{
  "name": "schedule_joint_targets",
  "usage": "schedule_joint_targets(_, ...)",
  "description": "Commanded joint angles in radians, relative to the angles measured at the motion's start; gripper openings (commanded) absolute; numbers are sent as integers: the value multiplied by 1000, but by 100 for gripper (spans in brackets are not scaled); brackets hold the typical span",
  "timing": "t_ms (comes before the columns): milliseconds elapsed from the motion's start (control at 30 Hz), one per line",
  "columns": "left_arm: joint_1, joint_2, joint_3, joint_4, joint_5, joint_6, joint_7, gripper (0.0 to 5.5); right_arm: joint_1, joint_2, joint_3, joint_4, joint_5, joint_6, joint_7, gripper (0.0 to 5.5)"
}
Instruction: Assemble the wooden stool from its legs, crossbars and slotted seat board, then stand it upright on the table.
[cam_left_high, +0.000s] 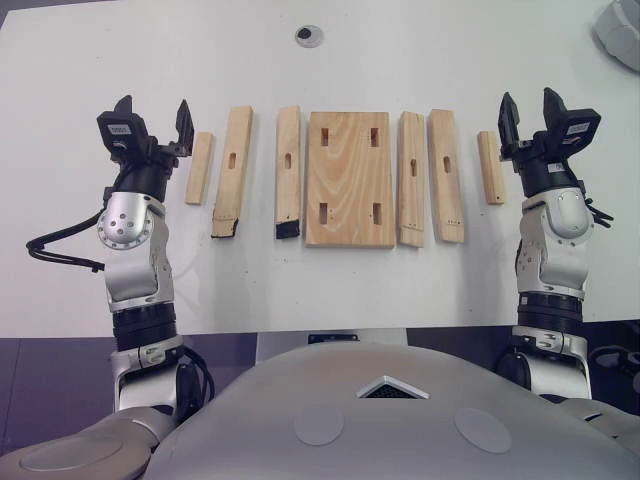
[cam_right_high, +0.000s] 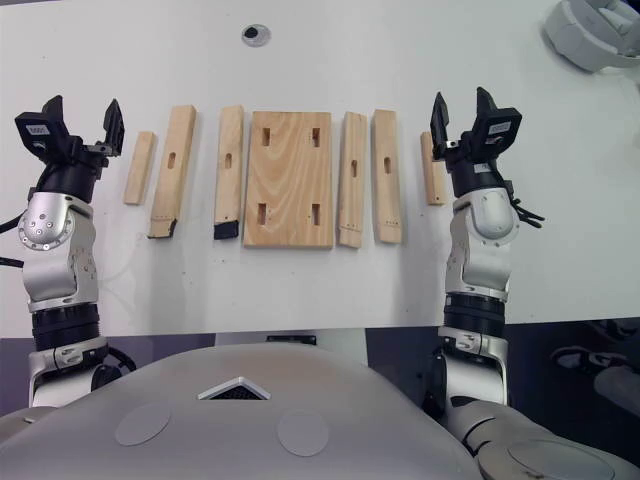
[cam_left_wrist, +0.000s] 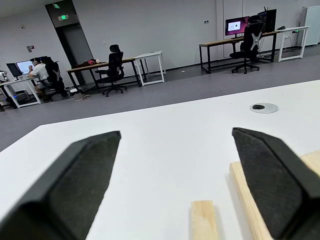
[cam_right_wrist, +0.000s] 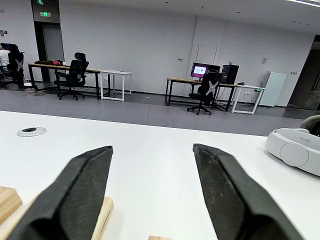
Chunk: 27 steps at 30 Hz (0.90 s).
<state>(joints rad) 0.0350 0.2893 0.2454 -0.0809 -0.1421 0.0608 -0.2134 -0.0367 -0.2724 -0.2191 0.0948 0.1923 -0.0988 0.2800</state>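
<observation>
The slotted seat board (cam_left_high: 348, 178) lies flat in the middle of the white table (cam_left_high: 300, 290). Two long legs (cam_left_high: 233, 170) (cam_left_high: 288, 170) with dark ends lie to its left, and two more legs (cam_left_high: 411, 178) (cam_left_high: 446, 175) to its right. A short crossbar (cam_left_high: 199, 167) lies at the far left of the row, another crossbar (cam_left_high: 490, 167) at the far right. My left gripper (cam_left_high: 153, 112) is open and empty, raised just left of the left crossbar (cam_left_wrist: 203, 220). My right gripper (cam_left_high: 529, 105) is open and empty, just right of the right crossbar.
A round cable grommet (cam_left_high: 309, 36) sits in the table behind the parts. A white headset (cam_right_high: 590, 35) lies at the table's far right corner. Bare table surface runs between the row of parts and the near edge.
</observation>
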Motion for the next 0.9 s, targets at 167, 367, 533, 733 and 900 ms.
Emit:
schedule_joint_targets(167,-8,27,-8,-6,28,35,1,411,13,-12,7,-10,20,10,43,302)
schedule_joint_targets(367,12,47,-3,-22,30,103,-6,411,30,-18,18,-29,32,27,87,302)
schedule_joint_targets(533,92,120,57,-165,-52,448,-48,411,40,-43,7,-36,49,44,122,302)
schedule_joint_targets(733,166,123,2,-222,-76,573,-99,411,55,-29,16,-49,43,44,115,302)
schedule_joint_targets(900,170,133,-41,-163,-41,569,-91,411,46,-29,21,-44,44,45,118,302)
